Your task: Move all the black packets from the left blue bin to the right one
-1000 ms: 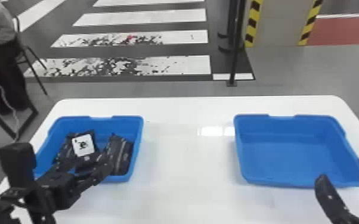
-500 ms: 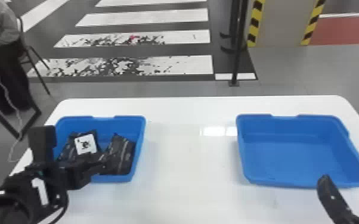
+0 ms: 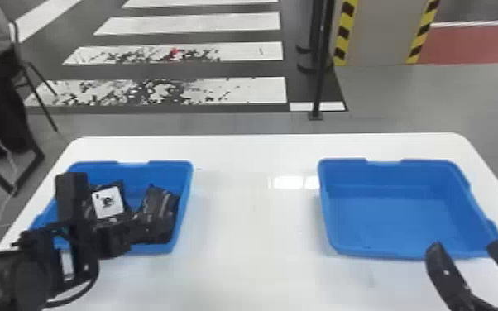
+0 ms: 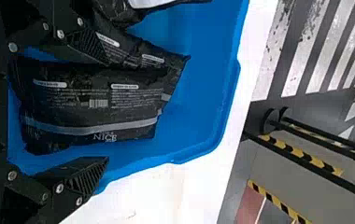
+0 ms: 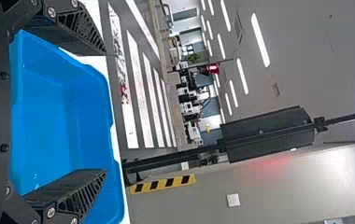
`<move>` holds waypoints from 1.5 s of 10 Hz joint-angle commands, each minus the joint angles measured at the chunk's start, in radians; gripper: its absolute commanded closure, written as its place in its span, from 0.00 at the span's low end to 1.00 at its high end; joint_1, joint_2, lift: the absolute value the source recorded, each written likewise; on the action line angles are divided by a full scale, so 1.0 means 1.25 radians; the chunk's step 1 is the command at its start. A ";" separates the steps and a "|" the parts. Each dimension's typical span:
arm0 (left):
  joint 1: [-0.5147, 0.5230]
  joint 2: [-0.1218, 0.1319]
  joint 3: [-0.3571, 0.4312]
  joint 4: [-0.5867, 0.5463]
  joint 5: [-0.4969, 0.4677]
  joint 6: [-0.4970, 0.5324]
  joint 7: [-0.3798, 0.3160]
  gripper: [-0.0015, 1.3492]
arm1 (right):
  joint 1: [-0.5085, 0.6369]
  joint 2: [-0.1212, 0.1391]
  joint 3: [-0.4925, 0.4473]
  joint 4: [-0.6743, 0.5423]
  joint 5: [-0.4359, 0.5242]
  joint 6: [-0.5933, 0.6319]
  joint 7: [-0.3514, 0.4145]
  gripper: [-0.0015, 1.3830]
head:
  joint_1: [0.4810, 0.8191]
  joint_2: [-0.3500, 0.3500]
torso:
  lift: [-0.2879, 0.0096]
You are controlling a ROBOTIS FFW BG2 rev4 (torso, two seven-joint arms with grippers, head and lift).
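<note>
In the head view, my left gripper [image 3: 113, 235] is over the near part of the left blue bin [image 3: 184, 178]. A black packet [image 3: 161, 213] lies at that bin's right side, and another with a white label [image 3: 107, 202] lies left of it. In the left wrist view, my left gripper [image 4: 106, 111] stands open, with a black packet [image 4: 91, 102] between its spread fingers and a second one [image 4: 140, 50] partly behind it. My right gripper [image 3: 463, 246] is open by the near edge of the right blue bin [image 3: 393, 219]; in the right wrist view the same gripper [image 5: 105, 112] holds nothing.
Both bins stand on a white table [image 3: 252, 248], with a wide stretch of tabletop between them. A black post [image 3: 320, 82] rises from the floor beyond the far edge. A seated person is at the far left, away from the bins.
My left gripper has turned and its wrist has shifted toward the right over the left bin, while the forearm has come in lower at the left. The right arm has stayed about where it was.
</note>
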 commanded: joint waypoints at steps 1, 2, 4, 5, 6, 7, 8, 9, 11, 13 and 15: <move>-0.015 0.003 -0.004 0.031 0.017 0.004 -0.008 0.62 | 0.000 0.001 0.003 0.002 0.000 0.000 0.000 0.10 | 0.63 0.60 | 0.45; -0.015 0.003 -0.003 0.031 0.020 0.004 -0.009 0.76 | 0.000 0.001 0.003 0.002 -0.002 0.000 0.000 0.10 | 0.63 0.59 | 0.45; -0.005 0.003 -0.004 0.031 0.019 0.004 -0.018 0.90 | 0.000 0.001 0.003 0.002 -0.002 0.000 0.000 0.10 | 0.63 0.58 | 0.45; 0.003 0.004 0.000 0.013 0.019 0.002 -0.035 0.90 | 0.000 0.001 0.003 0.000 -0.002 0.000 0.000 0.10 | 0.63 0.58 | 0.45; 0.028 0.005 0.013 -0.048 0.020 0.035 -0.043 0.90 | 0.000 0.001 0.003 0.000 -0.002 0.000 0.000 0.10 | 0.63 0.57 | 0.45; 0.059 0.004 0.032 -0.117 0.030 0.049 -0.051 0.90 | 0.000 0.001 0.003 -0.002 -0.002 0.000 0.000 0.10 | 0.63 0.57 | 0.45; 0.095 0.003 0.050 -0.181 0.043 0.063 -0.053 0.90 | 0.000 0.001 0.005 -0.004 -0.003 0.000 0.000 0.10 | 0.63 0.58 | 0.45; 0.124 0.002 0.064 -0.242 0.062 0.065 -0.056 0.90 | -0.004 0.001 0.009 -0.004 -0.008 0.000 0.001 0.10 | 0.63 0.58 | 0.45; 0.183 -0.011 0.069 -0.342 0.127 0.055 -0.058 0.90 | -0.024 -0.011 0.059 0.002 -0.072 0.000 0.014 0.10 | 0.63 0.58 | 0.45; 0.215 -0.022 0.029 -0.360 0.224 0.015 -0.078 0.90 | -0.053 -0.034 0.140 -0.006 -0.235 0.016 0.017 0.10 | 0.63 0.55 | 0.45; 0.213 -0.022 -0.032 -0.364 0.275 0.014 -0.091 0.90 | -0.110 -0.056 0.196 -0.008 -0.348 0.122 0.065 0.09 | 0.63 0.52 | 0.45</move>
